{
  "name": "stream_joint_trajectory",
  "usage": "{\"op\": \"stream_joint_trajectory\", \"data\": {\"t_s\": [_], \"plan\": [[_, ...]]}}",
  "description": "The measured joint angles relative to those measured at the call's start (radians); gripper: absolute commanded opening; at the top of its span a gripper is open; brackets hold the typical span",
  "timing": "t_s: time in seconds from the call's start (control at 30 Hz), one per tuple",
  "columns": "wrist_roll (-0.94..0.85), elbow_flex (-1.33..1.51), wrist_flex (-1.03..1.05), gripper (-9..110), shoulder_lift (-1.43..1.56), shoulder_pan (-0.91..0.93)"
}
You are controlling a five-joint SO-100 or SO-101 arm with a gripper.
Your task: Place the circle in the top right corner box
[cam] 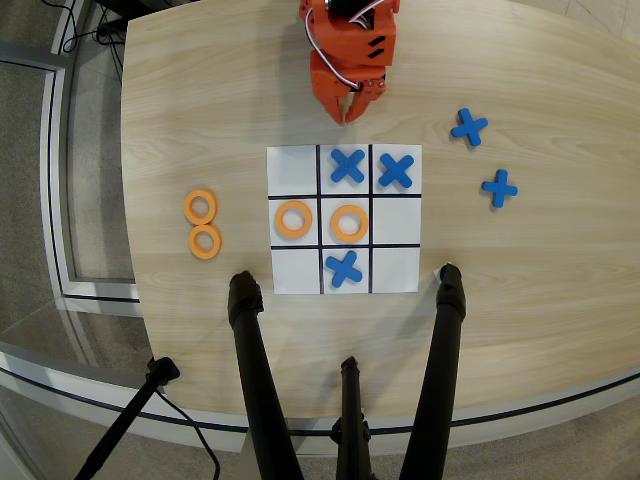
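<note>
Two flat orange plastic circles lie touching on the wooden desk, left of the white paper grid. The orange claw hangs empty beyond its far edge, tips nearly together. The touching rings risk being nudged together.

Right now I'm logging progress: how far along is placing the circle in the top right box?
Not started. The gripper hangs empty beyond the grid's far edge. Two rings sit in the middle row, and two spare rings wait left. In the overhead view, the top right box holds an X.
</note>
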Motion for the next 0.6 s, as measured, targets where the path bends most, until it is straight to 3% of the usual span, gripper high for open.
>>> {"op": "stream_joint_trajectory", "data": {"t_s": [0.4, 0.6], "plan": [[-0.002, -0.014, 0.021, 9, -0.021, -0.020], [-0.002, -0.130, -0.041, 11, -0.173, 0.043]]}}
